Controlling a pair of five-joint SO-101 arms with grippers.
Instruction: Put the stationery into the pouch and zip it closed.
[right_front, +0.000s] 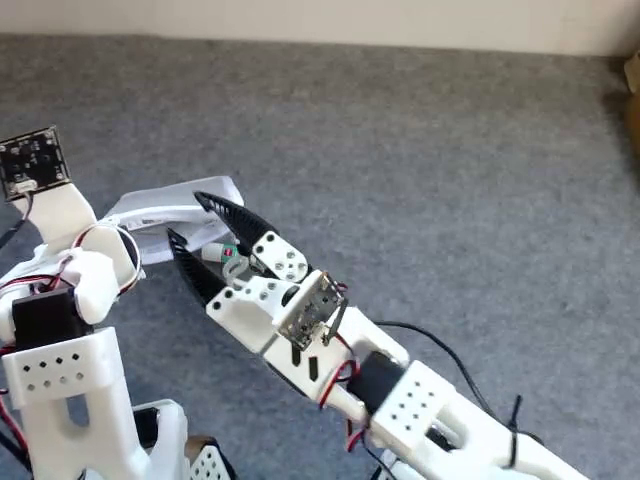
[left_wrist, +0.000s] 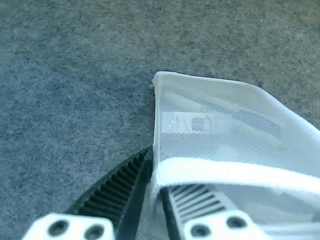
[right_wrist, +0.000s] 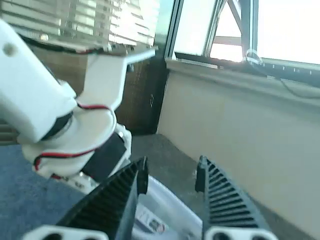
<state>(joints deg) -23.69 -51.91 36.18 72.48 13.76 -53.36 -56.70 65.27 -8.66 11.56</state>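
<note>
I see the pouch (right_front: 160, 213) at the left side of the grey table (right_front: 420, 150), just beside the left arm (right_front: 70, 290). It is a white pouch of thin mesh. In the left wrist view one end of it is held up above the table surface, and something pale with a label shows through the mesh, but I cannot tell what it is. The left gripper (left_wrist: 156, 175) has its claw narrow, and the thick white edge band of the pouch (left_wrist: 220, 135) sits between the two toothed fingers, so this claw is holding the pouch by its edge. One finger is outside the mesh and the other I see through the mesh. The right arm comes in from the lower right of the high view, and the right gripper (right_front: 183, 215) is over the pouch with its claw wide. The two black fingers are well apart and they do not press on anything. Between these fingers, near their base, there is a small white and green thing (right_front: 228, 256) with a little red on it. I cannot tell what it is, or if it lies inside the pouch or on top of it. In the right wrist view the right gripper (right_wrist: 172, 167) is also spread, with the pouch (right_wrist: 165, 217) below the fingers and the left arm (right_wrist: 65, 125) close behind it.
</note>
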